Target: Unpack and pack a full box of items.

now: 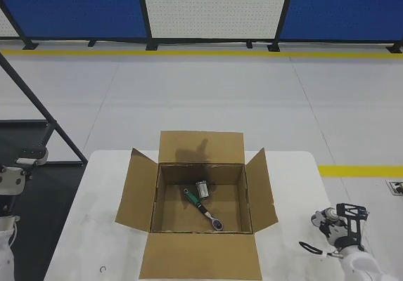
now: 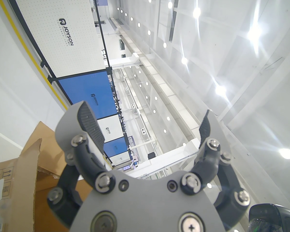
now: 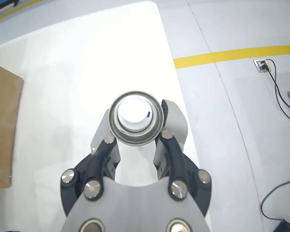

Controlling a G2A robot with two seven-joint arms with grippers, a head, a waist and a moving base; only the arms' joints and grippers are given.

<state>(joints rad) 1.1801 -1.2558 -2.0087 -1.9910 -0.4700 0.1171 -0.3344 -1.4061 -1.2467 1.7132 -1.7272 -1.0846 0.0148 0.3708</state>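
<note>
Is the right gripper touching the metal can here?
Touching. In the right wrist view the right gripper straddles the metal can, with its visible pad pressed against the can's side, no gap.

Both grippers were the same build tbh: the left gripper (image 2: 147, 117) had a light grey metal plate, black linkage arms pinned with shiny silver round screws, and grey fingers (image 2: 70, 126) faced with black ribbed pads (image 2: 89, 124). The right gripper (image 3: 137, 119) matched it, grey plate, black links, silver screws, plus two big recessed bolts in the base. Down at 4 o'clock in the top view its arm (image 1: 359, 270) looked white with a black frame around the wrist.
</note>
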